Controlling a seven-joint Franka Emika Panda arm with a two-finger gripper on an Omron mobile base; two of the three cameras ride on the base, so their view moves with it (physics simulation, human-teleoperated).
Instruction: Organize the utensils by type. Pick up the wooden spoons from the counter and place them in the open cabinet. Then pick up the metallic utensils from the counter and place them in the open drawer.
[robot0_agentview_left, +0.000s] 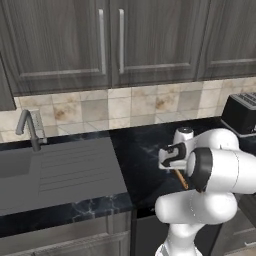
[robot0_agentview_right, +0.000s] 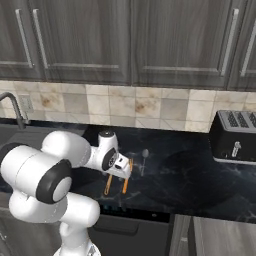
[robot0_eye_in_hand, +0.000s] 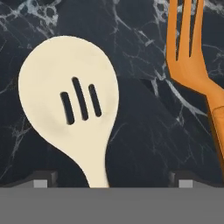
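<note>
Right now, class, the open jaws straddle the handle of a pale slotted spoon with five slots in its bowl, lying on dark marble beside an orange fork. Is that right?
Not quite. The slotted spoon has three slots in its bowl, not five, as the hand view shows. The rest stands: open jaws straddle its handle, it lies on the dark marble counter, and the orange fork lies beside it.

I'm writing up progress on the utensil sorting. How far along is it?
Nothing looks put away yet. The gripper hangs open just above the pale slotted wooden spoon, whose handle runs between its fingertips, so the first pick is about to happen. The orange wooden fork lies beside it on the black counter, and a metal spoon further back. All still need moving.
</note>
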